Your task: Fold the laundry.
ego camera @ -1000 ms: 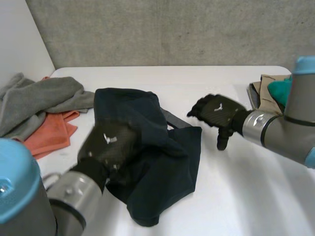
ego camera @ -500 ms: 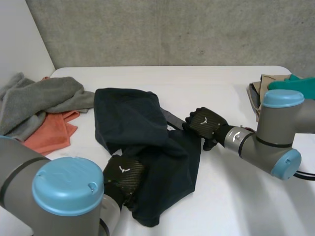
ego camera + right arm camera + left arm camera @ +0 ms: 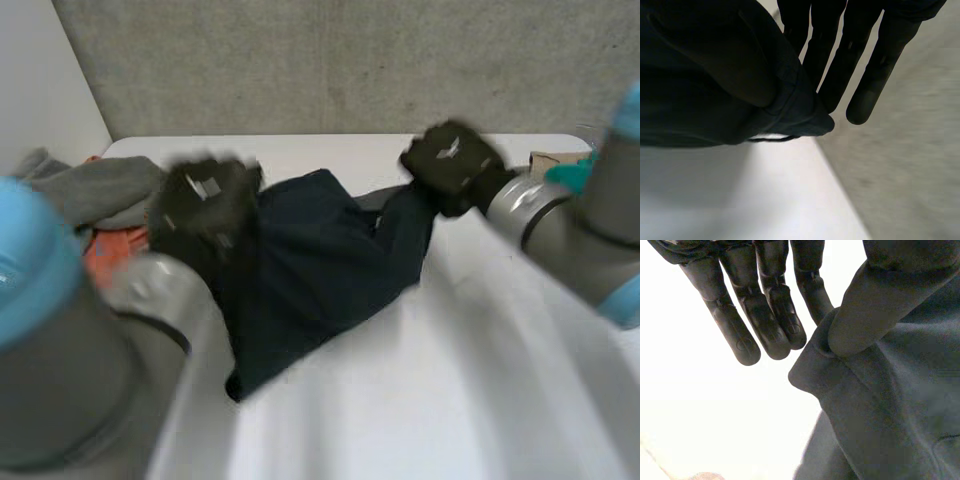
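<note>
A dark navy garment (image 3: 320,270) hangs stretched between my two hands above the white table (image 3: 480,380), its lower end trailing on the tabletop. My left hand (image 3: 205,205) holds one upper corner. Seen from the left wrist, its thumb (image 3: 865,310) pinches a folded hem of the garment (image 3: 890,405) against the fingers (image 3: 770,320). My right hand (image 3: 452,165) holds the other upper corner. From the right wrist, its thumb (image 3: 725,65) presses the garment's edge (image 3: 795,110) against the straight fingers (image 3: 875,75).
A grey cloth (image 3: 95,190) lies over an orange one (image 3: 100,255) at the table's left. At the far right edge sit a tan cloth (image 3: 550,160) and a teal one (image 3: 570,175). A grey wall (image 3: 330,60) stands behind the table.
Both hands have closed on the dark garment and lifted it off the table, moving up and apart. The garment now hangs spread between them.
</note>
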Robot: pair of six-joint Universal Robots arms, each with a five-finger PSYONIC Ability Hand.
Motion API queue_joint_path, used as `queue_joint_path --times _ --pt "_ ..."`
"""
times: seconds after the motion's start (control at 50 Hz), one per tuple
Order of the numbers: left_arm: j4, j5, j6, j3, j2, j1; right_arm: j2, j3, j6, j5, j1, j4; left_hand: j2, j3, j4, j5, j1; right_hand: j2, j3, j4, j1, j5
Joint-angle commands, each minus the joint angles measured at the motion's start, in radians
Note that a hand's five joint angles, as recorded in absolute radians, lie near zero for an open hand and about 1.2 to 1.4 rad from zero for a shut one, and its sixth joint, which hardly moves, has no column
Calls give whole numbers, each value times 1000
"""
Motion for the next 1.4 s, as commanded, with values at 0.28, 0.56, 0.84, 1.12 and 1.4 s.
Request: queue_joint_path --times 0.28,0.56,0.84,1.12,1.4 --pt "-157 165 197 206 -284 114 -112 -24 -176 190 46 615 204 208 201 248 255 243 247 202 302 244" --pt "270 169 348 886 -558 230 159 -404 -69 319 70 -104 204 208 201 248 255 243 247 202 302 244" --pt "359 192 326 651 -412 247 -1 -248 8 329 123 -274 204 208 201 248 255 243 247 202 302 244" --pt "103 197 319 117 -222 230 -49 -119 8 319 109 387 204 208 201 248 255 243 247 202 302 244" --pt "46 195 322 292 -587 212 237 -79 140 350 107 190 204 208 201 248 255 243 247 202 302 244"
